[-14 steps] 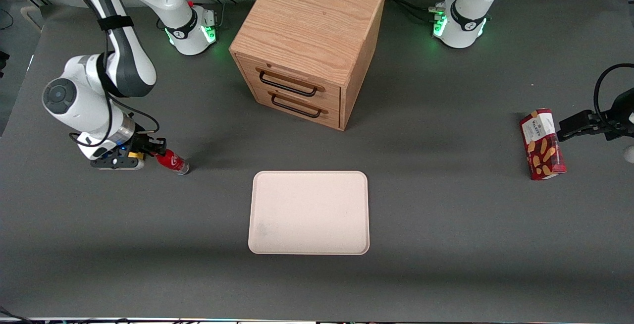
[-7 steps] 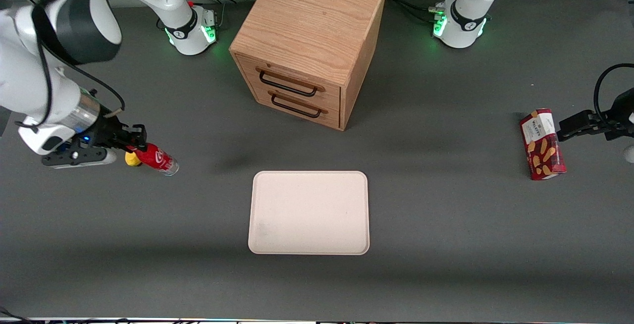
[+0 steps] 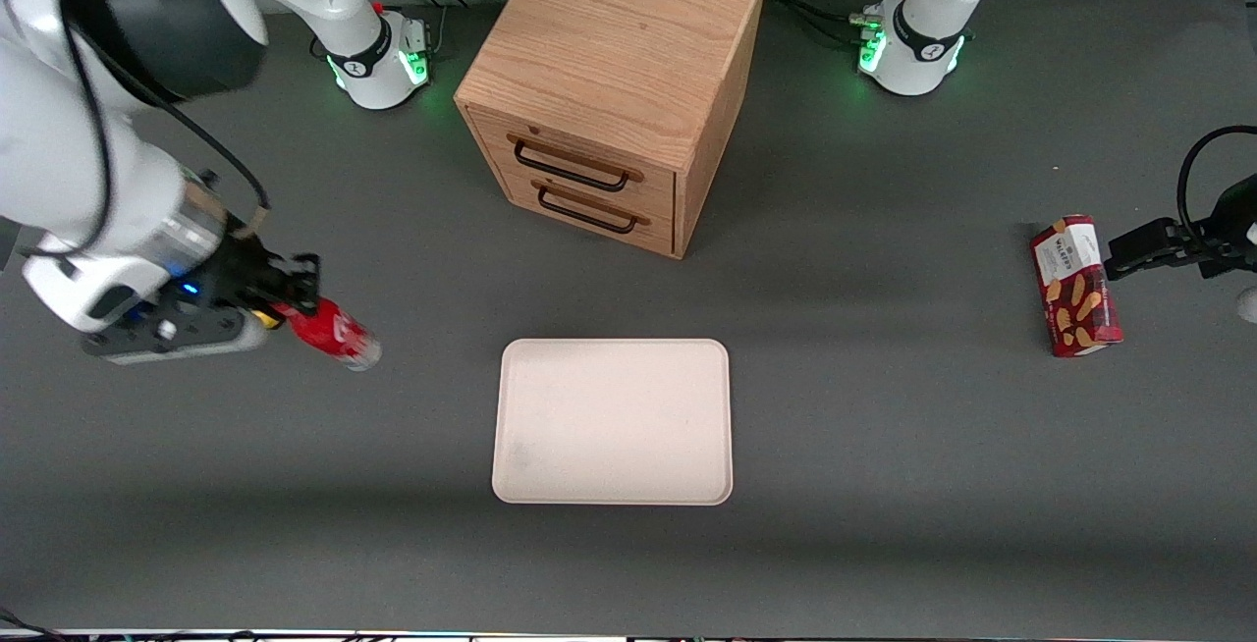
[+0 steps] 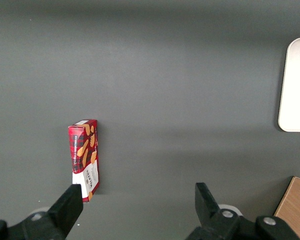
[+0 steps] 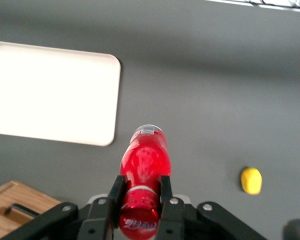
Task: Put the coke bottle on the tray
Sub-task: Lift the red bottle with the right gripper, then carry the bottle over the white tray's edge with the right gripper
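The cream tray (image 3: 613, 421) lies nearest the front camera on the grey tabletop (image 3: 884, 426); no object lies between it and the coke bottle (image 3: 334, 332). The claw (image 3: 295, 300), at the working arm's end, grips the red bottle by its neck, tilted above the tabletop, clear base outward. A small yellow lump (image 5: 251, 180) lies below. Farther off stands the wooden drawer cabinet (image 3: 614, 87).

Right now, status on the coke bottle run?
Gripper shut on coke bottle, lifted off table. Tray bare, nearer the front camera than the wooden drawer cabinet. Nothing between bottle and tray.
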`<state>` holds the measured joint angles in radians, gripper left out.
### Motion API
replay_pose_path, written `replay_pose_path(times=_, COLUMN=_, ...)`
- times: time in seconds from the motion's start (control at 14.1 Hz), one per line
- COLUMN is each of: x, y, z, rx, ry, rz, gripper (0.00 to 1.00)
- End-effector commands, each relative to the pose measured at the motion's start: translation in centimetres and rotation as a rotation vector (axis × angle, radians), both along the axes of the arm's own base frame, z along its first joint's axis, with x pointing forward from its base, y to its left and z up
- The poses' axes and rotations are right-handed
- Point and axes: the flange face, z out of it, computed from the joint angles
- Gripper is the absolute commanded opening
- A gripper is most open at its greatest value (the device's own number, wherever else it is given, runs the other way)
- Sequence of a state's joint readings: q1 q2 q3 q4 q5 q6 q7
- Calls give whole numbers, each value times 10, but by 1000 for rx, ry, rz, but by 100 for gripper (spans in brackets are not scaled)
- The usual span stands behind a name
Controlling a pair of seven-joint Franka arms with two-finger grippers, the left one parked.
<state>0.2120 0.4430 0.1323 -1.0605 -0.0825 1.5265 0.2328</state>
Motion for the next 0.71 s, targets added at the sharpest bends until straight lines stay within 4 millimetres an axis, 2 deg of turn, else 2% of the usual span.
replay_pose_path(times=0.0, x=34, y=44, z=-32, rx=21, ry=-49, rz=-29, gripper=0)
replay_pose_path(times=0.28, x=57, y=98, z=-105, rx=52, ry=-110, rz=-8, gripper=0)
replay_pose_path(times=0.42, x=62, y=115, z=-135, rx=64, ry=-118, rz=-1, gripper=0)
replay_pose_path(times=0.64, x=76, y=123, z=-188, rx=71, ry=-124, rz=11, gripper=0)
